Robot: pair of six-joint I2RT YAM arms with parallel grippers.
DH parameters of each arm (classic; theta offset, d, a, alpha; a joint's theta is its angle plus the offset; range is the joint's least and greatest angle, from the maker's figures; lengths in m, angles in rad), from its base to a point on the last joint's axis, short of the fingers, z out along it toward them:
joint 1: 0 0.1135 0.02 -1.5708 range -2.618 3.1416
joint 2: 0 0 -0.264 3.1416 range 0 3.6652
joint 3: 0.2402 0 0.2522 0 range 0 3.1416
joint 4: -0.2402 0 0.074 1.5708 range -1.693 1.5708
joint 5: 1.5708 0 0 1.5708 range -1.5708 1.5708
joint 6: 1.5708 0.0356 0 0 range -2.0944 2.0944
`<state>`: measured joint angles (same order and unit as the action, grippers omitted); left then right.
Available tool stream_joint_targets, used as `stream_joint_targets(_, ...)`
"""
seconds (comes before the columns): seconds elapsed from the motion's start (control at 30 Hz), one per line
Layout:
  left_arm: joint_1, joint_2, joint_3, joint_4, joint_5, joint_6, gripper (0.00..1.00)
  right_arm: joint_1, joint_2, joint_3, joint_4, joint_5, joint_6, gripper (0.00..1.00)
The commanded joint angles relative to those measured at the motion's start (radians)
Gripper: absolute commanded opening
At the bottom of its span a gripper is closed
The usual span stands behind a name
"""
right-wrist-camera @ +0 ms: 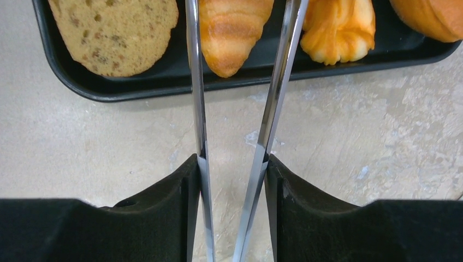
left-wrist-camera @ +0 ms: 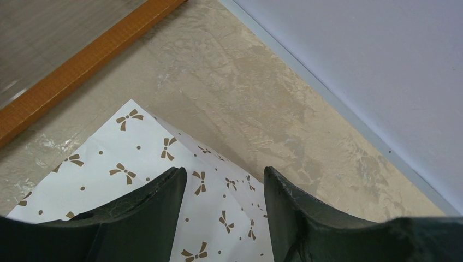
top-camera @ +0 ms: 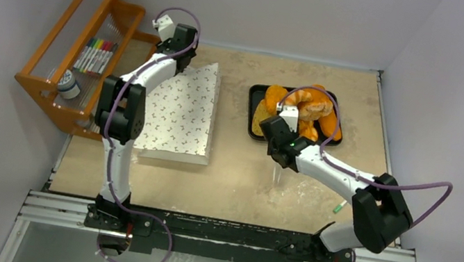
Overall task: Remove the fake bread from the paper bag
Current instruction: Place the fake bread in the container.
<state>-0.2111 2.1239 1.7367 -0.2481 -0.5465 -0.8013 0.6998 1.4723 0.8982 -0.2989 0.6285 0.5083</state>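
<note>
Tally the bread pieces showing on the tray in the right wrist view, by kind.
On the black tray:
Flat tan slice: 1
Golden-brown croissant: 1
Yellow ridged pastry: 1
Smooth orange piece, cut off by the frame edge: 1
Total: 4

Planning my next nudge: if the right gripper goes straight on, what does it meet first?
Probably the bare table: it lies in front of the tray, between the tongs the right gripper holds. Height is unclear; the tray rim could come first.
</note>
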Motion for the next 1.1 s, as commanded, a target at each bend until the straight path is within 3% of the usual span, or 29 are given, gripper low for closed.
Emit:
stream_joint_targets(0.0, -0.011, -0.047, 0.024, 0.033, -0.007, -0.009, 0.55, 0.0, -0.034, -0.022, 0.03, -0.004, 0.029, 0.47)
stream_joint_targets(1.07, -0.028, -0.039, 0.077, -0.001, -0.027, -0.009, 0.55, 0.003, -0.108, -0.084, 0.073, -0.045, 0.044, 0.51)
